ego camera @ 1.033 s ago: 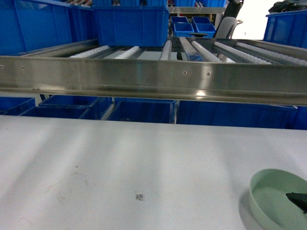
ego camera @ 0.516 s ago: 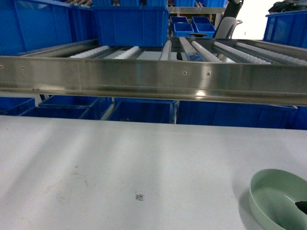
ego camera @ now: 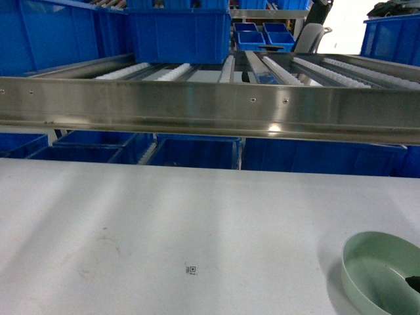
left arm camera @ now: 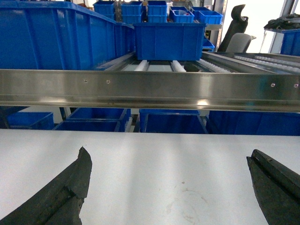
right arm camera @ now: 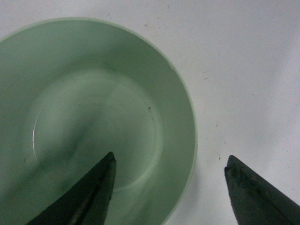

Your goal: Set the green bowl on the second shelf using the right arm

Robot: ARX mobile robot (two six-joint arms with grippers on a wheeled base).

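The green bowl (right arm camera: 93, 122) sits upright on the white table (ego camera: 197, 216), at its near right corner in the head view. The right gripper (right arm camera: 168, 187) hangs over it with jaws spread wide, one fingertip inside the bowl and the other outside the rim above the table, the bowl's wall between them; neither visibly touches it. The left gripper (left arm camera: 168, 187) hovers over bare table, jaws also spread apart. Beyond the table's far edge runs a steel shelf rail (ego camera: 210, 108) with roller tracks (ego camera: 289, 69) behind it, and blue crates (ego camera: 177, 33) stand on and below that shelf.
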